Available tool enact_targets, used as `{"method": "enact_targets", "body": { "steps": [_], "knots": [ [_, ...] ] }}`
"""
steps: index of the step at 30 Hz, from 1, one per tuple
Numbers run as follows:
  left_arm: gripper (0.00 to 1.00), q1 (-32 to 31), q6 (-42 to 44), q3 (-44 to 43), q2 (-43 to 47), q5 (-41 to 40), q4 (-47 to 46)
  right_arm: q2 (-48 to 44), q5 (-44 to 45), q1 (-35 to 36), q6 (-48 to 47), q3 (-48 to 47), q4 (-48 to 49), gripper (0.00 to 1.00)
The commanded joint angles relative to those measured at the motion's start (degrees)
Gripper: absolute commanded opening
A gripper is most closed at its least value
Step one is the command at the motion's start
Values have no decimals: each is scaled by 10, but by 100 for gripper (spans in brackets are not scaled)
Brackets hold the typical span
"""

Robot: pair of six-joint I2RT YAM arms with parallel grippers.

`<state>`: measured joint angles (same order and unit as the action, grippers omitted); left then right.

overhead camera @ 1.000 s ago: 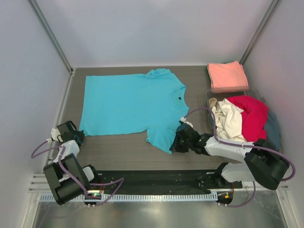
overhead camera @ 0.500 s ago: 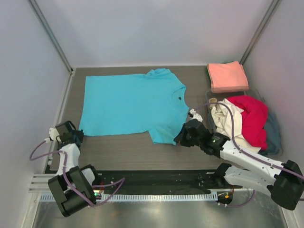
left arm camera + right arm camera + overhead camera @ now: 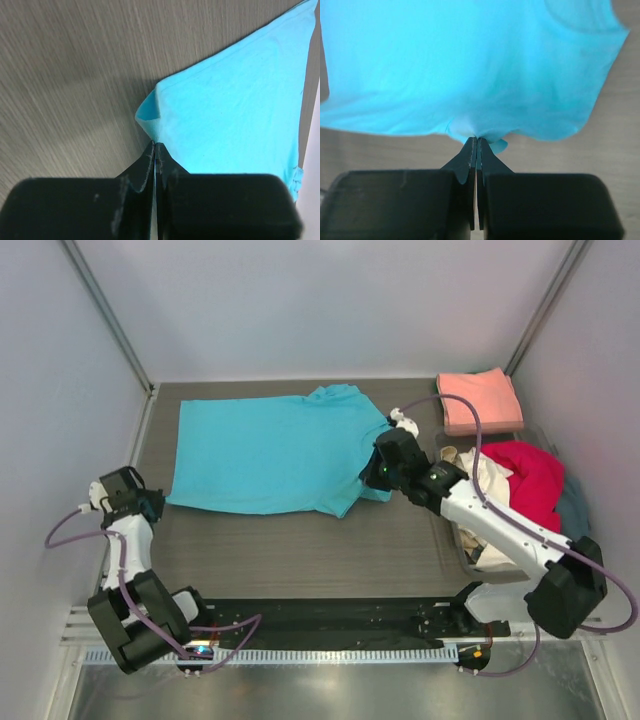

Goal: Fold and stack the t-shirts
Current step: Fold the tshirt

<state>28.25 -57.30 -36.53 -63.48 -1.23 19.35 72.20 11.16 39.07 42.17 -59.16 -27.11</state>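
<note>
A turquoise t-shirt (image 3: 265, 450) lies spread on the dark table, neck to the right. My right gripper (image 3: 373, 472) hangs over its right part, shut on a bunched bit of the near sleeve and hem (image 3: 485, 131), which is lifted and drawn over the shirt body. Off the shirt's near left corner (image 3: 150, 122), my left gripper (image 3: 155, 505) is shut on that corner, which curls up at the fingertips. A salmon-pink t-shirt (image 3: 478, 400) lies folded at the back right. Red (image 3: 535, 485), cream (image 3: 488, 478) and grey-blue (image 3: 577, 515) t-shirts sit heaped on the right.
The heap of shirts rests in a clear bin (image 3: 447, 439) against the right wall. Grey walls close in the table on the left, back and right. My right arm (image 3: 500, 525) stretches across the bin's near side. Bare wood (image 3: 270, 550) shows in front of the shirt.
My right gripper has carried the near sleeve back and up over the shirt, toward the neck. The left gripper has shifted back and left with the corner, so the near hem has moved back.
</note>
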Motion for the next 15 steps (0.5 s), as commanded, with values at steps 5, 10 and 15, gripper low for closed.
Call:
{"method": "enact_targets", "body": {
  "steps": [5, 10, 15],
  "knots": [
    [0, -6, 25, -102, -119, 9, 15, 142, -19, -86, -96, -169, 7, 1],
    [0, -15, 28, -152, -193, 5, 18, 238, -43, -114, -124, -269, 6, 1],
    [0, -38, 40, -216, -264, -1, 31, 324, -58, -140, -138, -334, 6, 1]
  ]
}}
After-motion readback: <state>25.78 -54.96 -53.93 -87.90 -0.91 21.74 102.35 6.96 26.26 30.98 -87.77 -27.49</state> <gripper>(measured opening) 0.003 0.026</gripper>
